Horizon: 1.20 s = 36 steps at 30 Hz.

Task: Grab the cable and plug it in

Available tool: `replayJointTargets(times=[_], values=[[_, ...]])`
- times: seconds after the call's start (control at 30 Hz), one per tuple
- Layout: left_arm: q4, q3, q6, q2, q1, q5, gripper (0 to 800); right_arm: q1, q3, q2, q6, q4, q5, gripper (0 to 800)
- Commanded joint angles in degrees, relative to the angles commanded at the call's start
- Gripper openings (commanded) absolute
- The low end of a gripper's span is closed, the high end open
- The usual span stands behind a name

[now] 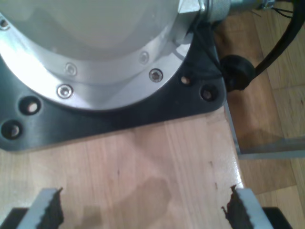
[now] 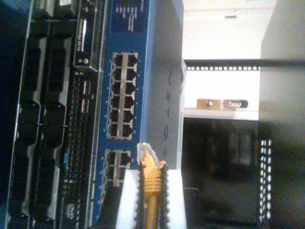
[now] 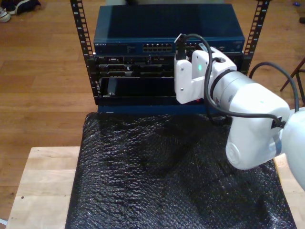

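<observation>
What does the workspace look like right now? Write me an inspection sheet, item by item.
Surface: light wooden table under a black textured mat.
Job's things: yellow-orange network cable with a clear plug, close to the ports of the blue network switch, not yet inserted.
Clutter: nothing seen.
Grippers: my second gripper shut on the cable; my first gripper open, over bare wood.
Cables: black arm cable.
Surroundings: black equipment rack, wooden floor.
</observation>
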Motion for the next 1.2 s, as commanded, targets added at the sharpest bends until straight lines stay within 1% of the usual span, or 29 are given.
replayJointTargets(times=[0.1,0.2,0.3,0.43,0.73,0.8,0.9,1.1,1.2], values=[[0.0,0.0,0.0,0.0,0.0,0.0,800,0.0,0.7,0.5,0.0,0.9,-4.0,2],[0.0,0.0,0.0,0.0,0.0,0.0,800,-0.1,1.7,0.8,-0.1,1.0,-4.9,2],[0.0,0.0,0.0,0.0,0.0,0.0,800,0.0,1.3,1.1,-0.1,1.0,-5.7,1],[0.0,0.0,0.0,0.0,0.0,0.0,800,-0.2,0.6,3.3,-0.3,1.0,-8.9,0],[0.0,0.0,0.0,0.0,0.0,0.0,800,-0.2,-0.5,5.5,-0.2,1.1,-10.5,0],[0.0,0.0,0.0,0.0,0.0,0.0,800,-0.2,-0.8,6.3,-0.4,2.3,-12.1,0],[0.0,0.0,0.0,0.0,0.0,0.0,800,-0.1,-1.8,8.4,-0.5,5.4,-15.1,0],[0.0,0.0,0.0,0.0,0.0,0.0,800,-0.1,-2.5,10.1,-0.5,6.2,-16.7,0],[0.0,0.0,0.0,0.0,0.0,0.0,800,-0.1,-2.6,10.5,-1.0,8.2,-16.9,0]])
